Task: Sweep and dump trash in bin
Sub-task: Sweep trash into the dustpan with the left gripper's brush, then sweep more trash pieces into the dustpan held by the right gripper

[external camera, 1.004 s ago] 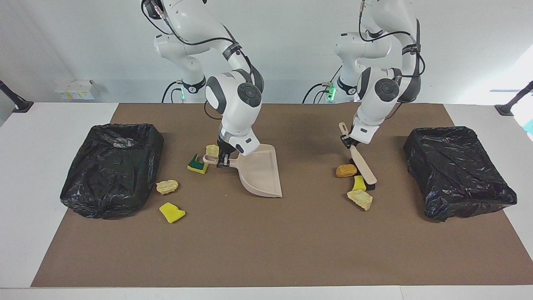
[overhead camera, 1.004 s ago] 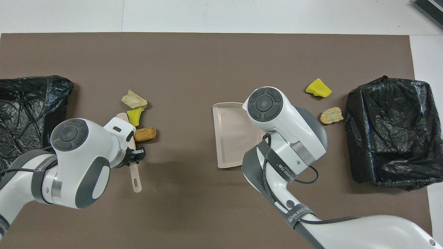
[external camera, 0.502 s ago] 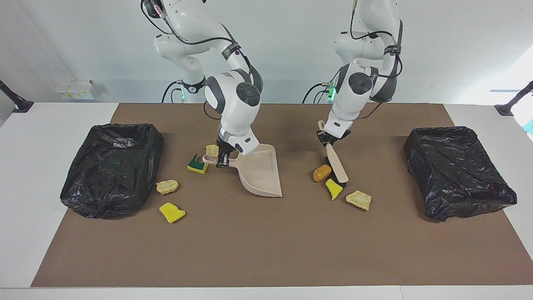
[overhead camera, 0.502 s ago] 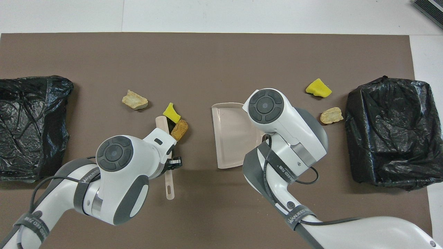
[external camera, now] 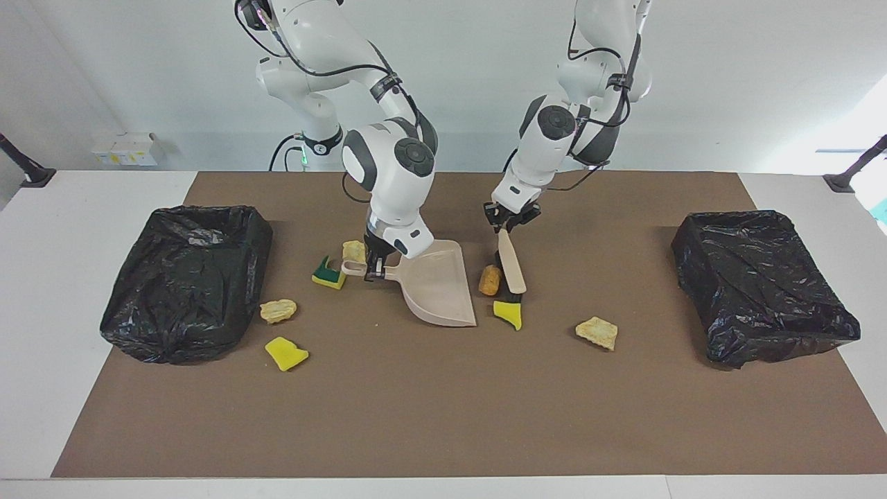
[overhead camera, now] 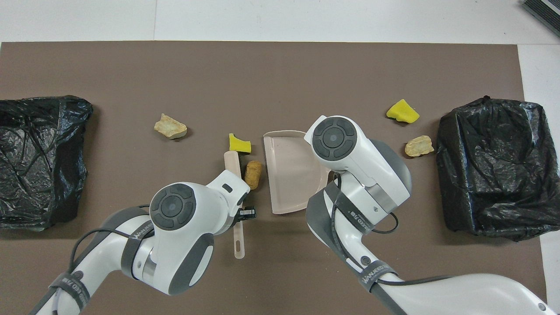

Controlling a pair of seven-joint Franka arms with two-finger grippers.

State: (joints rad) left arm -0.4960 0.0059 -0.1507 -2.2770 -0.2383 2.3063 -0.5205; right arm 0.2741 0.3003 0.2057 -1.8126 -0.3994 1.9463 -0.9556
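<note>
Seven trash scraps (external camera: 596,333) scattered on brown mat, orange lump (external camera: 490,279) and yellow chunk (external camera: 509,314) near dustpan

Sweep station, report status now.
Left gripper shut on brush; right gripper shut on dustpan. Orange lump and yellow chunk at pan mouth. Nothing blocking.

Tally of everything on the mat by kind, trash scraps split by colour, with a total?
Yellow sponge scraps: 3 (the last green-backed)
Pale beige lumps: 3
Orange-brown lump: 1
Black-lined bins: 2
Dustpan: 1
Brush: 1
Total: 11
</note>
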